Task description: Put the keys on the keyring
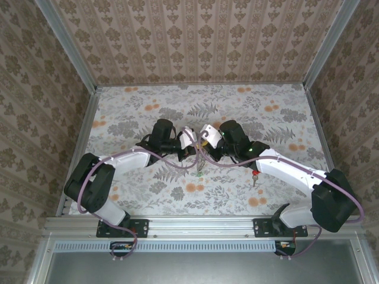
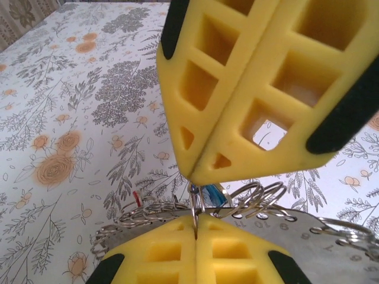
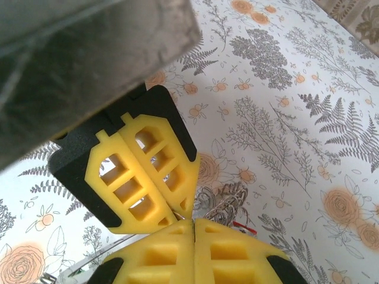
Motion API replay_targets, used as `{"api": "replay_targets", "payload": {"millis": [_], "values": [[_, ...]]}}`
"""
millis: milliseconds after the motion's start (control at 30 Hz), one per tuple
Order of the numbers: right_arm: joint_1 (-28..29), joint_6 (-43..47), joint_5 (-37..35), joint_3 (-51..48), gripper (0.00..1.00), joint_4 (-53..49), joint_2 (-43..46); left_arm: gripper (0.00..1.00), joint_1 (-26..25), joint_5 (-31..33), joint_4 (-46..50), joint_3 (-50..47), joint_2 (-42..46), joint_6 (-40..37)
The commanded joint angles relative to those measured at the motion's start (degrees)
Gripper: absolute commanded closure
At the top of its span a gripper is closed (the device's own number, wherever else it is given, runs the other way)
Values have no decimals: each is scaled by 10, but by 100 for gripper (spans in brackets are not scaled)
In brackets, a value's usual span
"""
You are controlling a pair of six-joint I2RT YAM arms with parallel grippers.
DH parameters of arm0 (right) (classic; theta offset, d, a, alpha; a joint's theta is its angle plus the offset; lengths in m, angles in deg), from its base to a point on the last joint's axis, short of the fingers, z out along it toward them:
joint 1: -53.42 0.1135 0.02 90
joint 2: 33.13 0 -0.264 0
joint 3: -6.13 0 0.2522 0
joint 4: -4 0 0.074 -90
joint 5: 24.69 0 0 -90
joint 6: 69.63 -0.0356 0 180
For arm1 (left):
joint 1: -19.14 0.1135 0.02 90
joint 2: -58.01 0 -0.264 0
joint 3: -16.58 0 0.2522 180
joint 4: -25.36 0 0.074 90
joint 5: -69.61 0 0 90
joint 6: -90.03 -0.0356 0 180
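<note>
Keyring [image 1: 200, 161] hangs in bunched silvery loops just under the two meeting tips, above mid worktop [image 1: 130, 112]. We see the left end effector [image 2: 195, 220] closed on one strand, and the right end effector [image 2: 192, 173] closed too, seemingly pinching the same strand. A blue key [image 2: 214, 192] sits among the loops. A red key [image 1: 254, 175] lies beside the right forearm, well apart from both tips, shaft toward the near edge; we judge the right arm nearer to it.
</note>
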State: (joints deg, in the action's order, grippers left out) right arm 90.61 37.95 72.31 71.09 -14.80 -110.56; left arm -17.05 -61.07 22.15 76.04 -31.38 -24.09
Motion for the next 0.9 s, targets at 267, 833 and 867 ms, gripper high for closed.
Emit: {"api": "replay_targets", "payload": {"millis": [267,833,867], "values": [[-5,13,57,8,100,18,11,89,-11,32,-39,-22,-5,30],[-5,25,81,17,100,1,7,77,-12,16,6,19,7,4],[-5,25,82,18,100,0,6,78,-12,15,8,21,7,3]]}}
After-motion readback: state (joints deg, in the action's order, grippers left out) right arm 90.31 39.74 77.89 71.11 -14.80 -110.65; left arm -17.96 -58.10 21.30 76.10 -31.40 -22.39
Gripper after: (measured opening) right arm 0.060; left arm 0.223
